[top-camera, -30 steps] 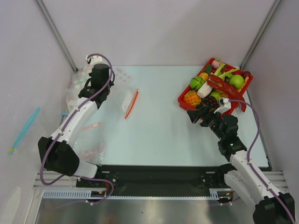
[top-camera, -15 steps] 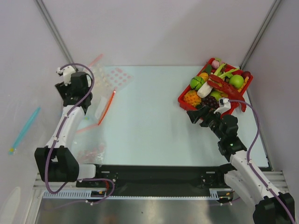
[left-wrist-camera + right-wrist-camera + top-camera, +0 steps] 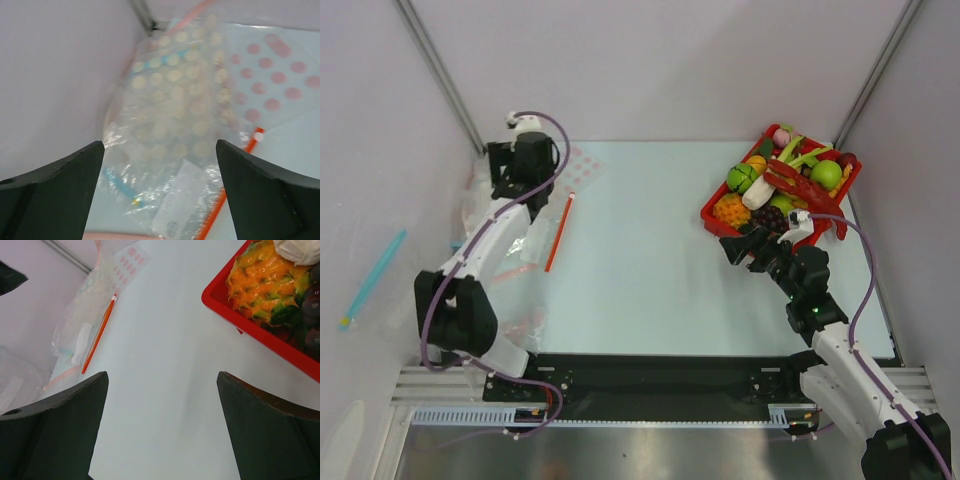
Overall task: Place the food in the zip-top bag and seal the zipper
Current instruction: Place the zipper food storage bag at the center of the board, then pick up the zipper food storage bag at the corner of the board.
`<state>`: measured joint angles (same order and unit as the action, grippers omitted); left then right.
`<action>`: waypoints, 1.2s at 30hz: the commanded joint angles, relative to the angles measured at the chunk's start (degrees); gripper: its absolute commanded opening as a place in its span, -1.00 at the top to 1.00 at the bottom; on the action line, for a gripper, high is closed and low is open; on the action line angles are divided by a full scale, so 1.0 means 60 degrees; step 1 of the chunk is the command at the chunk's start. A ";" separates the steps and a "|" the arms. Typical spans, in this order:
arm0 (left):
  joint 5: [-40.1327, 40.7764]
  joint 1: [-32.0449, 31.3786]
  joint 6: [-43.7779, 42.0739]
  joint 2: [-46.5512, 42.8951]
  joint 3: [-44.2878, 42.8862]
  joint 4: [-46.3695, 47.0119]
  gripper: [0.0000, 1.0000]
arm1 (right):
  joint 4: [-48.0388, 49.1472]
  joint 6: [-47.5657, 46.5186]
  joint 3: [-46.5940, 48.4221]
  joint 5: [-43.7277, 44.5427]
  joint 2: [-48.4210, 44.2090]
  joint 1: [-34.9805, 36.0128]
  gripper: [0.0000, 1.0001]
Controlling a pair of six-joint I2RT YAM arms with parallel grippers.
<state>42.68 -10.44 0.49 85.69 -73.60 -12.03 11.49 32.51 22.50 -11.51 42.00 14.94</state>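
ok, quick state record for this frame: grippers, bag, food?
left gripper: open, empty, over the bag pile by the left wall
right gripper: open, empty, next to the red plastic tray
clear crinkly zip-top bag: flat on the table, no food in it
orange-red zipper strip: sealed or not, cannot tell
long red toy crayfish: in tray
dark purple toy grape bunch: in tray

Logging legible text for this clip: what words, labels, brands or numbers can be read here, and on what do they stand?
No text is legible in any view.
white label inside the zip-top bag: a faint grey mark near its lower end, too blurred to read.
dotted bag: printed dots only, no letters.
red tray: no print visible.
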 commanded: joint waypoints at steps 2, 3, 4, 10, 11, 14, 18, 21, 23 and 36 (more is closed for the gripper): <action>-0.2626 -0.0663 -0.1766 0.1945 -0.1555 -0.0321 -1.00 | 0.0386 -0.0043 0.0058 -0.0104 -0.0056 0.0088 -0.92; -0.2877 -0.0677 -0.1738 0.2384 -0.1996 -0.0657 -1.00 | 0.0386 -0.0057 0.0058 -0.0089 -0.0042 0.0088 -0.92; -0.3532 -0.0678 -0.1752 0.2736 -0.2406 -0.1241 -1.00 | 0.0386 -0.0057 0.0058 -0.0089 -0.0042 0.0088 -0.92; -0.3422 -0.1043 -0.2176 0.4993 -0.5177 -0.2272 -0.99 | 0.0429 0.0045 0.0102 -0.0249 -0.0071 0.0118 -0.92; -0.3204 -0.1116 -0.2336 0.5199 -0.5513 -0.2214 -1.00 | 0.0444 0.0103 0.0073 -0.0265 -0.0071 0.0132 -0.92; -0.2968 -0.1380 -0.2499 0.6296 -0.6666 -0.2388 -0.99 | 0.0546 0.0177 0.0058 -0.0411 -0.0085 0.0176 -0.92; -0.3330 -0.1439 -0.2440 0.7996 -0.8618 -0.3194 -1.00 | 0.0561 0.0221 0.0058 -0.0426 -0.0071 0.0220 -0.92; -0.3189 -0.1439 -0.2703 0.8920 -0.9542 -0.3312 -0.99 | 0.0561 0.0250 0.0087 -0.0499 -0.0129 0.0278 -0.92; -0.3114 -0.1439 -0.2951 0.9389 -0.9705 -0.3064 -0.99 | 0.0488 0.0221 0.0102 -0.0441 -0.0260 0.0279 -0.92; -0.1780 -0.1294 -0.3745 1.0590 -0.9603 -0.1906 -0.99 | 0.0386 0.0133 0.0058 -0.0236 -0.0408 0.0322 -0.92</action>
<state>29.74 -19.11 -20.27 147.59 -129.01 -25.56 12.10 33.82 22.50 -13.37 40.07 16.45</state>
